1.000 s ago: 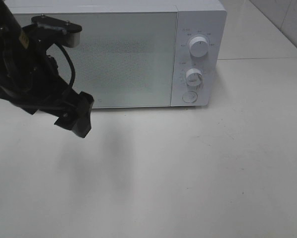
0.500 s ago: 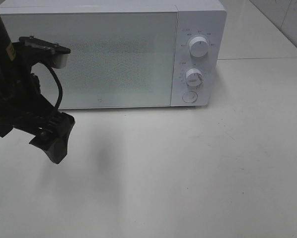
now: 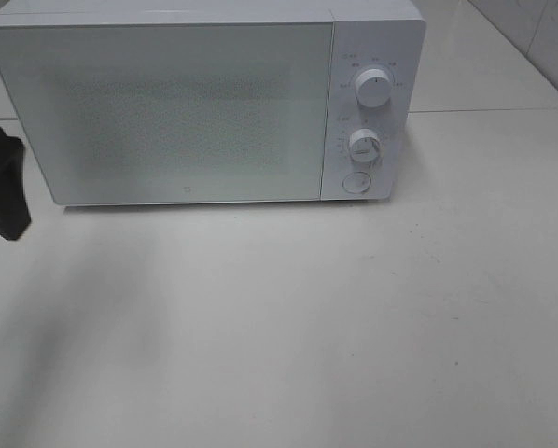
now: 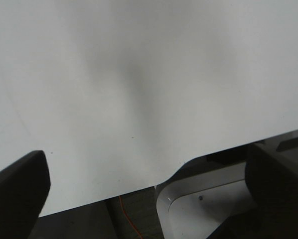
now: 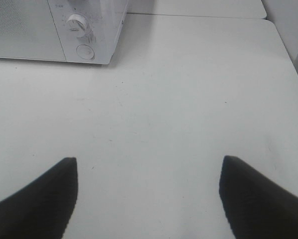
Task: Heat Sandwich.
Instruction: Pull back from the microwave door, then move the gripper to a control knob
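Nowhere visible: the sandwich, which may lie behind the shut door (image 3: 167, 103) of the microwave (image 3: 372, 37) at the worktop's (image 3: 354, 327) rear edge. The left arm (image 3: 1, 182) has withdrawn from the door to the left edge, with the left gripper (image 4: 149, 186) spread and empty. The right gripper (image 5: 149, 194) likewise gapes. Judged: loading is finished and the dials (image 3: 373, 89) come next.
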Controlling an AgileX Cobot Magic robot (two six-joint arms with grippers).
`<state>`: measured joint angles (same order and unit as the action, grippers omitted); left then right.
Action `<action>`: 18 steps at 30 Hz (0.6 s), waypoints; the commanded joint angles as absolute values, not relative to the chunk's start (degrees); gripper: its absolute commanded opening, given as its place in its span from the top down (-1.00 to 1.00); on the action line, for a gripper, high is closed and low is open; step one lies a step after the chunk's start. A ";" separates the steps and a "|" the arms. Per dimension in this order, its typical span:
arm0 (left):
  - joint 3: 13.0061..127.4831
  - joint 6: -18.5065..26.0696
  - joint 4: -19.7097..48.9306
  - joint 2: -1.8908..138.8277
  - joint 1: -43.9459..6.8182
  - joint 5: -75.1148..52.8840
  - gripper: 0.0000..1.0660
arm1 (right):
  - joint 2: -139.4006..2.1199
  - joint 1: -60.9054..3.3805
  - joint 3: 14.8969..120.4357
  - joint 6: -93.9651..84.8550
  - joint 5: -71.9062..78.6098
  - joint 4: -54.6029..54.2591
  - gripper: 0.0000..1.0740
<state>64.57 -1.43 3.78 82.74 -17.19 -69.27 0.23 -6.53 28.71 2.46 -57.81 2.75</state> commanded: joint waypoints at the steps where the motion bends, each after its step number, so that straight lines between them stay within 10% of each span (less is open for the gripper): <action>1: 64.74 -1.03 3.38 78.15 -10.83 -74.37 -0.88 | 1.78 -6.13 28.59 1.95 -56.89 2.58 -0.38; 18: 64.74 -0.74 1.78 54.95 -2.18 -75.23 -0.88 | 1.78 -6.13 28.59 1.95 -56.89 2.58 -0.38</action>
